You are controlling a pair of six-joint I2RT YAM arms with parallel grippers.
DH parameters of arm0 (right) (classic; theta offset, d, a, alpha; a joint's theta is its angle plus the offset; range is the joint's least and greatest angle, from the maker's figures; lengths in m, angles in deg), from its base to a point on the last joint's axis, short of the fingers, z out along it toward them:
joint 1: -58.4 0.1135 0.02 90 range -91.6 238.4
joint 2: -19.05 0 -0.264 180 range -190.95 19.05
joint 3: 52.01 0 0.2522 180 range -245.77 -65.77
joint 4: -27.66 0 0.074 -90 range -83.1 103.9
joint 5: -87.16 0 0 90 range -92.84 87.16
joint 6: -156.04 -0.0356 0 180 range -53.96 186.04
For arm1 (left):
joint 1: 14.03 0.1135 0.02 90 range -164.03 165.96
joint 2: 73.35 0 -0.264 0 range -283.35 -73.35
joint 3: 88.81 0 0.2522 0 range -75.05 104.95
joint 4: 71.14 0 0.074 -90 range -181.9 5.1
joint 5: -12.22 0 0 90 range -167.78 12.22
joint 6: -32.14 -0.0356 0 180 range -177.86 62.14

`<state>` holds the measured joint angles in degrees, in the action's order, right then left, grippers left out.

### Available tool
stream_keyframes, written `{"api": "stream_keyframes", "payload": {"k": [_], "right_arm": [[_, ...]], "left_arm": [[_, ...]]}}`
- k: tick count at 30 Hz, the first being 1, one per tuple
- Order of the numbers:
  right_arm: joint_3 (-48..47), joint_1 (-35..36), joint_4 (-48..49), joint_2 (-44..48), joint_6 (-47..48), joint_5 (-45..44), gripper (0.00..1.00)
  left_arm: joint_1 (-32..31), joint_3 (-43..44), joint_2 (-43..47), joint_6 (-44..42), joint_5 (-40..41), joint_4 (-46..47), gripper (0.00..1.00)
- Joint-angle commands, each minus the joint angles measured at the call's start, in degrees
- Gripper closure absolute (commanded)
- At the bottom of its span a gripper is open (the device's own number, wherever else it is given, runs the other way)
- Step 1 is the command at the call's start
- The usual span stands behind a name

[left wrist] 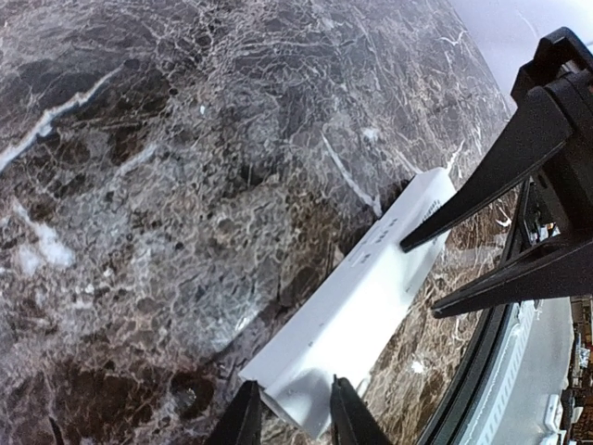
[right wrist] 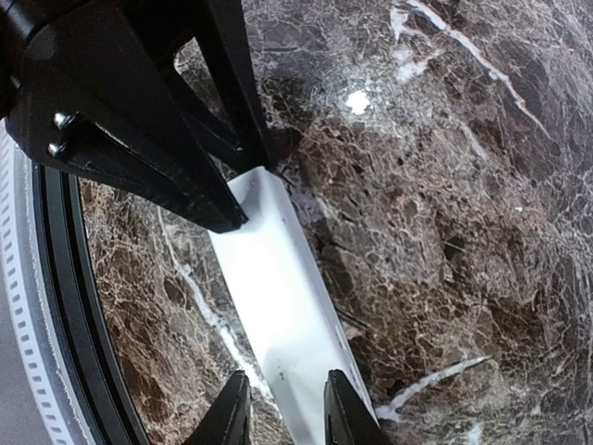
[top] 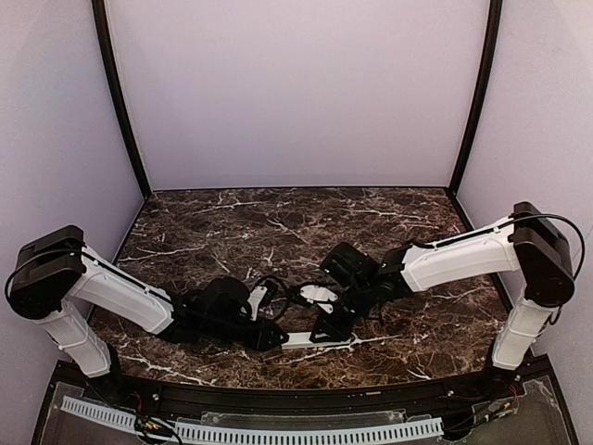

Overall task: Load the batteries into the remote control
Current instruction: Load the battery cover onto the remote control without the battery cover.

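The remote control (top: 301, 340) (left wrist: 361, 306) (right wrist: 278, 297), a slim white bar, lies flat on the marble near the table's front edge. My left gripper (top: 276, 338) (left wrist: 292, 417) straddles its left end, jaws slightly apart, one finger right at the bar's corner. At the other end my right gripper (top: 326, 334) (right wrist: 283, 417) straddles the bar too, with a sliver of marble showing between one finger and the bar's edge. Each wrist view shows the other gripper's black fingers (left wrist: 482, 195) (right wrist: 204, 185) at the far end. The batteries are out of view.
A black rail (top: 296, 394) runs along the table's front edge just in front of the remote, with a white slotted duct (top: 278, 434) below it. Lilac walls close the back and sides. Both forearms (top: 120, 292) (top: 459, 260) slant inward over the marble.
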<state>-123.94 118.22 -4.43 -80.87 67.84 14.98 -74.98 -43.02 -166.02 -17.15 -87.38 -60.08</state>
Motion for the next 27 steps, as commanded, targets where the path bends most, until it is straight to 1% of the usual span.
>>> {"api": "stream_keyframes", "payload": {"k": [1, 6, 10, 13, 15, 17, 23, 27], "right_arm": [[1.86, -0.91, -8.05, 0.86, -1.63, -3.71, 0.71], [1.60, -1.59, -9.43, 2.84, -1.78, -4.43, 0.68], [2.19, -3.16, -10.24, 5.22, -4.77, -4.42, 0.61], [2.82, -4.90, -11.06, 7.77, -6.18, -3.64, 0.59], [3.14, -5.59, -11.58, 9.12, -6.86, -3.25, 0.55], [3.33, -6.05, -11.81, 10.43, -7.52, -2.35, 0.53], [4.69, -7.51, -12.95, 11.84, -9.33, -0.60, 0.50], [7.13, -8.98, -12.43, 11.76, -10.82, 1.17, 0.52]], "left_arm": [[-0.67, 0.22, -1.22, -2.17, 0.66, -9.25, 0.73], [-0.66, 0.82, -0.94, -2.75, 1.23, -10.23, 0.69], [-0.77, 1.67, -1.21, -3.29, 1.43, -11.10, 0.69], [-0.75, 2.02, -1.56, -3.58, 1.49, -11.65, 0.69], [-0.75, 2.09, -1.71, -3.58, 1.23, -11.53, 0.70], [-0.75, 1.96, -1.48, -3.70, 0.93, -10.97, 0.67], [-0.75, 1.05, 0.97, -3.30, 0.62, -9.47, 0.59], [-0.76, 1.62, 2.86, -3.33, 1.56, -10.52, 0.58]]}}
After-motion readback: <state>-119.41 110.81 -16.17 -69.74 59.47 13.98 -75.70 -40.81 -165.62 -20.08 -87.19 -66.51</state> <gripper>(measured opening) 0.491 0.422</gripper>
